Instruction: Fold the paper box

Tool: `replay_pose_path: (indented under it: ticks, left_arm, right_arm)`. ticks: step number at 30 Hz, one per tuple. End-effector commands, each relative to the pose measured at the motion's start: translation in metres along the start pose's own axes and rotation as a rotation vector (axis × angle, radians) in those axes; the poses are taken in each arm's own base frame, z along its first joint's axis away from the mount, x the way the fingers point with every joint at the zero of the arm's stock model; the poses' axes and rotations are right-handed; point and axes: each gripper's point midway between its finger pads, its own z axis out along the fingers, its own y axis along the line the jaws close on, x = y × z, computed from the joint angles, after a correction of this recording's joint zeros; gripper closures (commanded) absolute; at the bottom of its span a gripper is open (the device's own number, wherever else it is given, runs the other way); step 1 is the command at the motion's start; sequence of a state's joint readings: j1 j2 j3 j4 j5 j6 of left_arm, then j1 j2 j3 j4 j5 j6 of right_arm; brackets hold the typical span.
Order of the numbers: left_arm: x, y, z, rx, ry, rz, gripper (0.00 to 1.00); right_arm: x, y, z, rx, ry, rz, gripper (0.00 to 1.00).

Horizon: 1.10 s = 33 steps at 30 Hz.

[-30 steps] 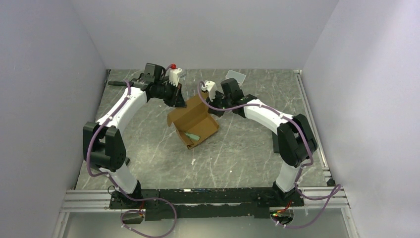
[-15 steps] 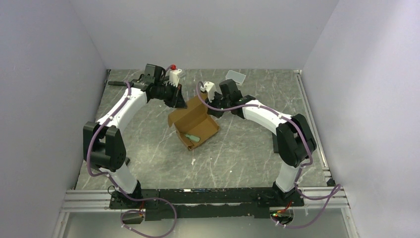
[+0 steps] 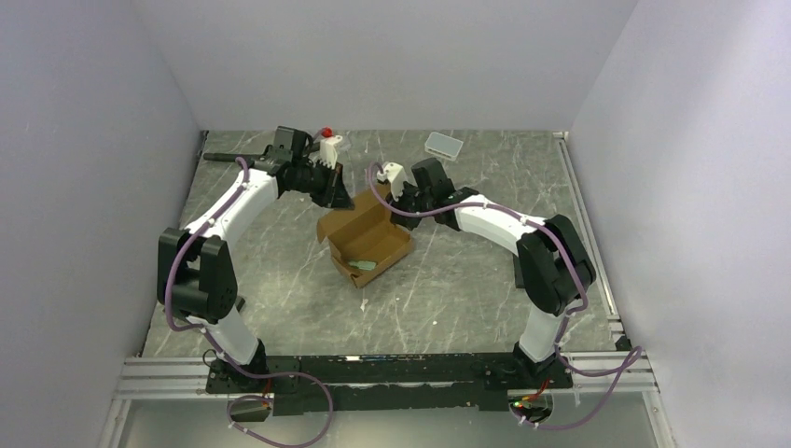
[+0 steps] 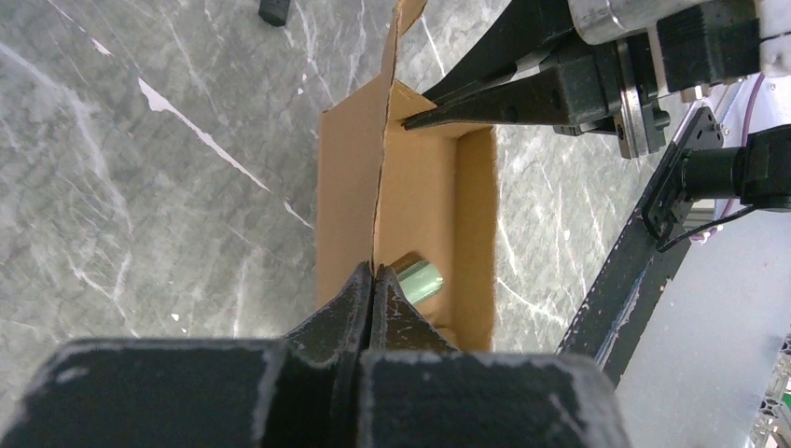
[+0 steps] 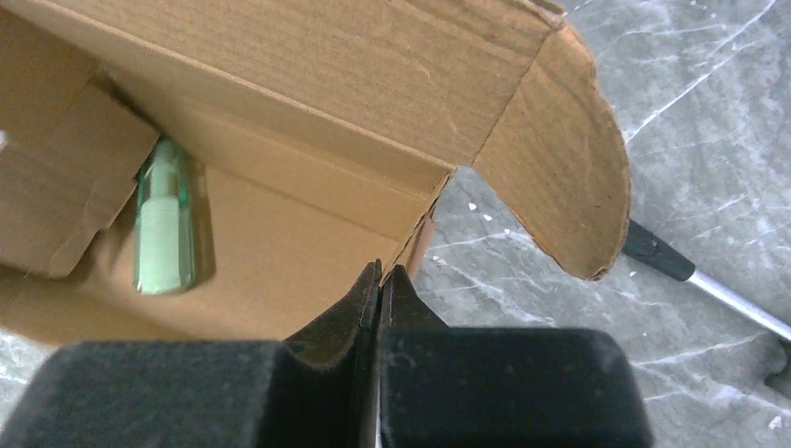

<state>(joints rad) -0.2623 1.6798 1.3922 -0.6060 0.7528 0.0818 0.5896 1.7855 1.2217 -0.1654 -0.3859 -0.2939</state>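
Note:
The paper box (image 3: 371, 245) is an open brown carton in the middle of the table, its lid panel (image 3: 354, 213) raised along the back. A pale green bottle (image 3: 365, 265) lies inside; it also shows in the left wrist view (image 4: 417, 278) and the right wrist view (image 5: 163, 229). My left gripper (image 3: 339, 193) is shut on the lid's upright edge (image 4: 381, 177). My right gripper (image 3: 395, 200) is shut on the box's wall edge at the corner (image 5: 424, 219), next to a rounded flap (image 5: 564, 159). The right gripper also shows in the left wrist view (image 4: 410, 119).
A small white-grey tray (image 3: 444, 145) lies at the back right. A red-topped object (image 3: 326, 131) and a black rod (image 3: 219, 157) are at the back left. A black-and-silver tool (image 5: 695, 278) lies beyond the box. Side walls close in the marble table (image 3: 448, 299).
The lid panel is still raised along the back. Both grippers moved slightly toward the front, still holding the box.

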Motion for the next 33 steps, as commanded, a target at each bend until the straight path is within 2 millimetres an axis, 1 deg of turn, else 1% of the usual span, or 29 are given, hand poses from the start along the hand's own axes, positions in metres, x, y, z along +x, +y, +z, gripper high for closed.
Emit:
replay_pose_path:
  ticks: [1,8,10,14,19,22,25,27,29,31,33]
  left_arm:
    - [-0.004,-0.013,-0.002,0.031,-0.022,0.007,1.0]
    - [0.0,-0.022,-0.002,0.053,-0.019,-0.002,1.0]
    - [0.001,-0.024,-0.002,0.054,-0.019,-0.003,1.0]
    - [0.005,-0.028,0.001,0.054,-0.006,-0.002,1.0]
    - [0.01,-0.03,0.004,0.048,0.008,0.0,1.0]
    - [0.011,-0.03,0.005,0.044,0.011,0.0,1.0]
    - [0.011,-0.03,0.006,0.044,0.013,0.001,1.0]
    - [0.013,-0.031,0.006,0.044,0.017,0.001,1.0]
    - [0.012,-0.031,0.006,0.045,0.017,0.002,1.0]
    - [0.011,-0.032,0.005,0.045,0.014,0.004,1.0]
    - [0.01,-0.033,0.005,0.048,0.011,0.007,1.0]
  right_arm:
    - [-0.003,0.021,-0.003,-0.051,-0.014,0.007,1.0]
    - [0.009,0.021,-0.006,-0.04,0.008,-0.014,1.0]
    - [0.007,0.022,-0.009,-0.038,0.001,-0.021,0.99]
    - [-0.001,0.024,-0.016,-0.045,-0.017,-0.032,0.89]
    - [-0.018,0.029,-0.03,-0.054,-0.061,-0.058,0.72]
    - [-0.024,0.031,-0.036,-0.058,-0.079,-0.069,0.64]
    - [-0.025,0.03,-0.042,-0.052,-0.082,-0.081,0.57]
    - [-0.024,0.028,-0.046,-0.05,-0.078,-0.086,0.54]
    - [-0.025,0.025,-0.053,-0.046,-0.081,-0.091,0.54]
    - [-0.026,0.021,-0.063,-0.04,-0.086,-0.109,0.54]
    - [-0.029,0.022,-0.075,-0.06,-0.104,-0.143,0.54]
